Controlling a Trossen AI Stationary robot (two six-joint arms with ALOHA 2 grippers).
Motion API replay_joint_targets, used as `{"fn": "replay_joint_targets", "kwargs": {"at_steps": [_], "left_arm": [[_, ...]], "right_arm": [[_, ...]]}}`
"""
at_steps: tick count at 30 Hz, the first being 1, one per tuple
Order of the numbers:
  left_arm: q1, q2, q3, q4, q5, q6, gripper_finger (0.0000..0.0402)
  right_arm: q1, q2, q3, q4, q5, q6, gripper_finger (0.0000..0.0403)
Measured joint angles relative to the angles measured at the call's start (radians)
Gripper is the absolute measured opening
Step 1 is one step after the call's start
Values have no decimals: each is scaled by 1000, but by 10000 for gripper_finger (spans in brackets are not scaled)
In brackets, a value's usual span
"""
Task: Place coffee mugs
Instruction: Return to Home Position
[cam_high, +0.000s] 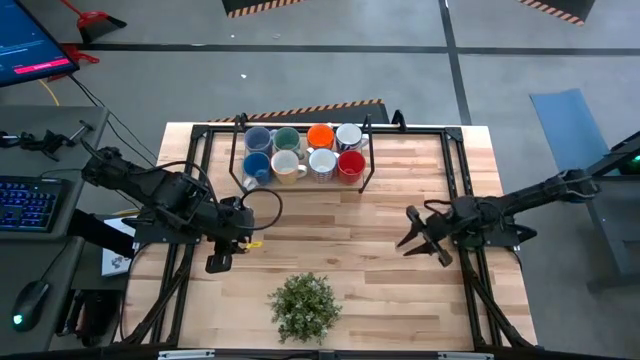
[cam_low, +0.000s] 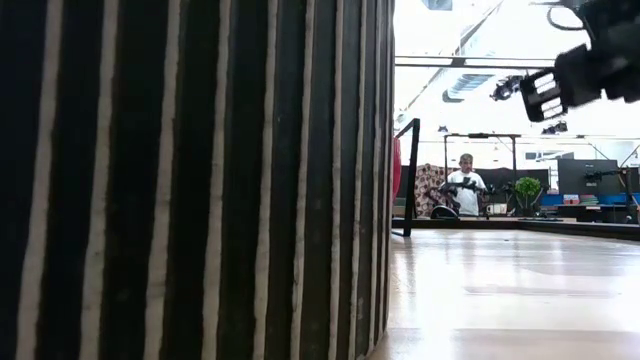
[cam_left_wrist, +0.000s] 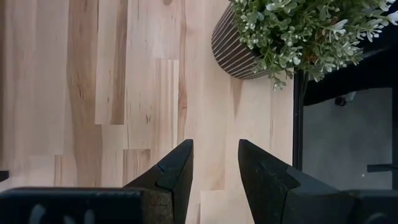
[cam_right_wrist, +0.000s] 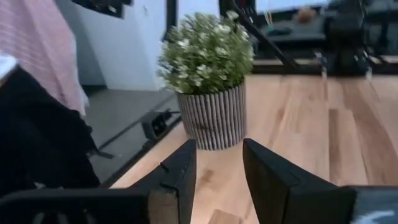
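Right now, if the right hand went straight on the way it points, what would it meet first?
Most likely the potted plant: it stands dead ahead of the right hand, with only bare table between, though depth is unclear.

**Mugs at the back, plant up front**

Eight coffee mugs sit in two rows of four inside the rack at the table's far middle. At the near edge, centre, stands the potted plant. Over the table, the left gripper hangs to the plant's left and the right gripper to its right.
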Motion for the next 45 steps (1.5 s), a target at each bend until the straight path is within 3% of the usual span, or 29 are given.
{"fn": "replay_joint_targets", "kwargs": {"at_steps": [9,19,34,45], "left_arm": [[0,0,0,0,0,0,118],[0,0,0,0,0,0,117],[0,0,0,0,0,-1,117],[0,0,0,0,0,-1,117]], "right_arm": [[-176,-257,-36,-164,-128,-74,114],[-231,-469,-36,-373,-38,-63,114],[-231,-517,-36,-377,4,75,114],[-231,-517,-36,-377,4,75,114]]}}
